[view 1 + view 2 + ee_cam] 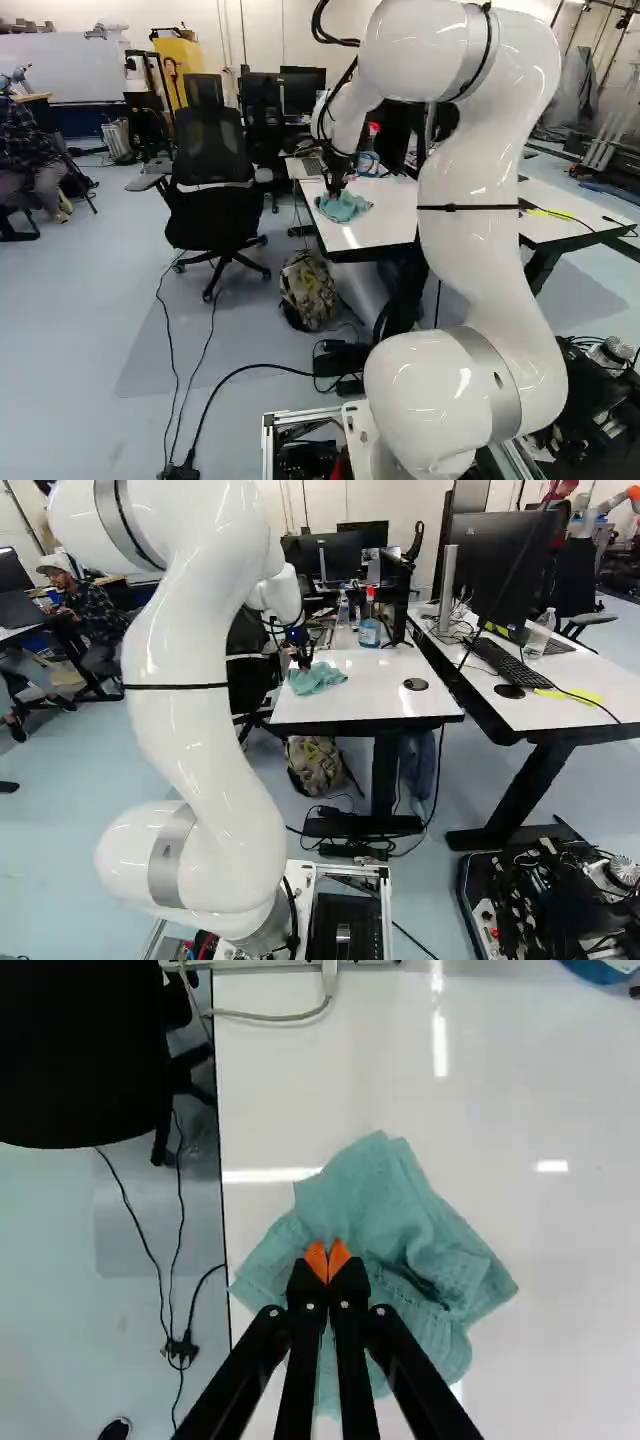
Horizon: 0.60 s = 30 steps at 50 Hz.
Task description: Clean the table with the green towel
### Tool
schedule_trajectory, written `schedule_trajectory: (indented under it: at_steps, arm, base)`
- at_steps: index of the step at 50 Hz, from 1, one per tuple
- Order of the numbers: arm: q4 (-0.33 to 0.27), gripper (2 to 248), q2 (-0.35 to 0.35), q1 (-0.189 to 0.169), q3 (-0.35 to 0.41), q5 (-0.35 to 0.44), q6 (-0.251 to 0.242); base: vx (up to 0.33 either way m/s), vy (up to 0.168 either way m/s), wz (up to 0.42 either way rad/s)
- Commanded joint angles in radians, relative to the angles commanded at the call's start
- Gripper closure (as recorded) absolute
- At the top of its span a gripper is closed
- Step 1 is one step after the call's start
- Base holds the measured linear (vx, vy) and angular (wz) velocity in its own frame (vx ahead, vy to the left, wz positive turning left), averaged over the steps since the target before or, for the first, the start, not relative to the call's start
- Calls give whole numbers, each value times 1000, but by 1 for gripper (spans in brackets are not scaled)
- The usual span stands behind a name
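Right over the green towel, the claw points down with its orange tips together: closed, though nobody can tell from here whether a fold is pinched between them. The towel lies crumpled on the white desk, beneath and around those tips, near the edge beside the chair. And here's what counts: most of the cloth spreads from the claw away from that edge, so a wipe seems best sent inward; toward the chair it could slip off. Farther out, the cable and the bottle want steering around.
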Motion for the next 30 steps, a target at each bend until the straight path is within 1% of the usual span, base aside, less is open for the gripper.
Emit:
schedule_trajectory:
  at_steps: [11,30]
  arm:
    - [0,229,35,-22,47,0,0]
    - [0,229,67,-81,89,0,0]
  base:
    - [0,0,0]
    - [0,0,0]
